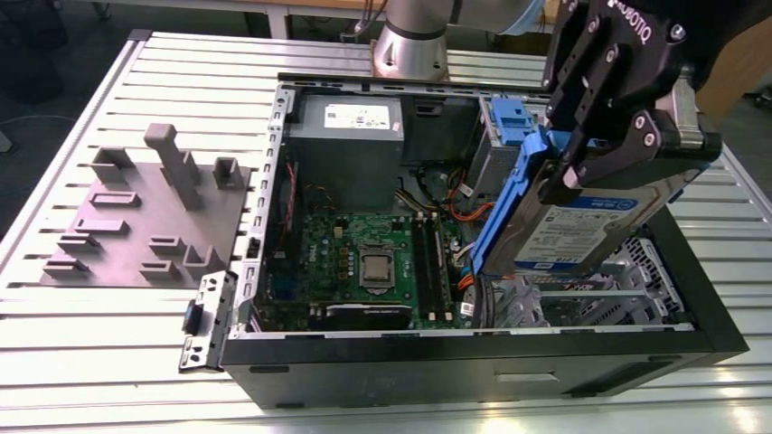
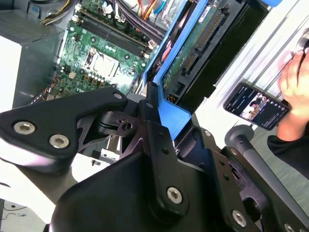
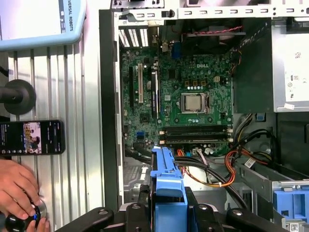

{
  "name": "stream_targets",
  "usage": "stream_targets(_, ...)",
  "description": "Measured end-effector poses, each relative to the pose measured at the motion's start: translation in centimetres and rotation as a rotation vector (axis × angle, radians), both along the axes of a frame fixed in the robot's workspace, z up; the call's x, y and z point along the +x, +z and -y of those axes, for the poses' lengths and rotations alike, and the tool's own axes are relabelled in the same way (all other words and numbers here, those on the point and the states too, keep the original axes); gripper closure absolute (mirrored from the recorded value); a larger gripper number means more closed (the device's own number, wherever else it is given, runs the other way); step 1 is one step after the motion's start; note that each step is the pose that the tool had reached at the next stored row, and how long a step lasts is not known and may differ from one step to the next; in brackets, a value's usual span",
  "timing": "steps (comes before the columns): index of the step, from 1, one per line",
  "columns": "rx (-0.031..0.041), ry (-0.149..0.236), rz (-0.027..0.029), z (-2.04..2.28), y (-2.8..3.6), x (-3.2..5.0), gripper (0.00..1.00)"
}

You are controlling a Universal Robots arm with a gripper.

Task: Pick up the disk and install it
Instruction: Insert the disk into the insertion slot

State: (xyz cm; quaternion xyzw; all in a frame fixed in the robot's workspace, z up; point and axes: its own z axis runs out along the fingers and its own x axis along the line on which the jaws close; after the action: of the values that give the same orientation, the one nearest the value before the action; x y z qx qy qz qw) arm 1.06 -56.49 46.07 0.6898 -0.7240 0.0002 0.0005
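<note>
The disk [image 1: 585, 226], a silver drive with a white-and-blue label in a blue carrier bracket, hangs tilted on edge over the open computer case [image 1: 483, 362], at the exterior view's right. My black gripper [image 1: 603, 176] is shut on the disk's upper edge, its fingers [image 1: 577, 117] clamping the bracket from both sides. Just below the disk lies the perforated metal drive cage [image 1: 603, 298]. In the second wrist view the disk [image 2: 193, 43] shows its circuit-board side beyond the gripper [image 2: 159, 121]. In the first wrist view the bracket of the disk [image 3: 166, 179] sticks out of the gripper [image 3: 166, 212].
Inside the case lie the green motherboard [image 1: 362, 262], orange and black cables [image 1: 465, 194] and a grey power-supply box [image 1: 343, 127]. Another blue carrier [image 1: 509, 122] sits in a bay behind. A grey fixture plate [image 1: 145, 217] lies beside the case. A hand [image 3: 17, 188] and a phone [image 3: 31, 137] are on the table.
</note>
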Motion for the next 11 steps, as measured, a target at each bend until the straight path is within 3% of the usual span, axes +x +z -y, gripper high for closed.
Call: stream_targets(11,0.0000,0.000,0.0000,0.01,-0.16,1.87,0.64)
